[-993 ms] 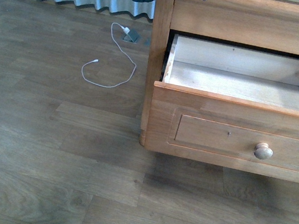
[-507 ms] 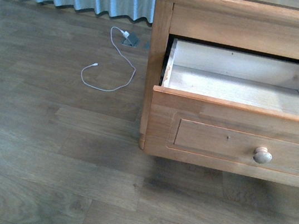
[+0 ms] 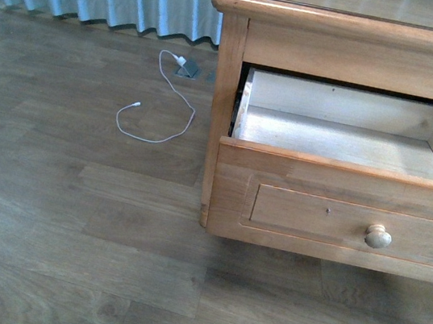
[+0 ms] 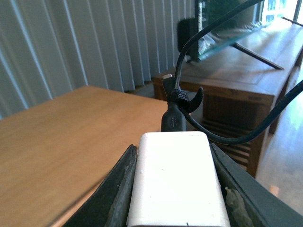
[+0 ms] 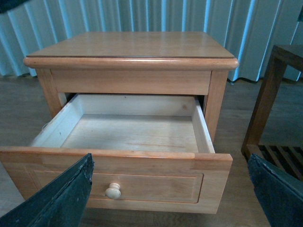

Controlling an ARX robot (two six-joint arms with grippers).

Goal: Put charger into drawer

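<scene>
The charger (image 4: 175, 182) sits clamped between the fingers of the left gripper (image 4: 173, 151) above a honey-coloured wooden top (image 4: 61, 142). Its long axis runs along the fingers, and the black cable (image 4: 177, 71) leaves the end pointing away from the wrist. The drawer (image 3: 335, 188) stands pulled open, the right gripper (image 5: 170, 160) before it with fingers spread wide, and a thin white cable (image 3: 191, 116) lies on the floor at 10 o'clock from the drawer.

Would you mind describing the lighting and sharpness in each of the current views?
Front view: soft even daylight, a pale sheen on the nightstand top, a faint shadow on the floor under the drawer. Left wrist view: the charger is bright and sharp, the background softer. Right wrist view: drawer sharp, curtains bluish, the right gripper's fingers dark and blurred.
</scene>
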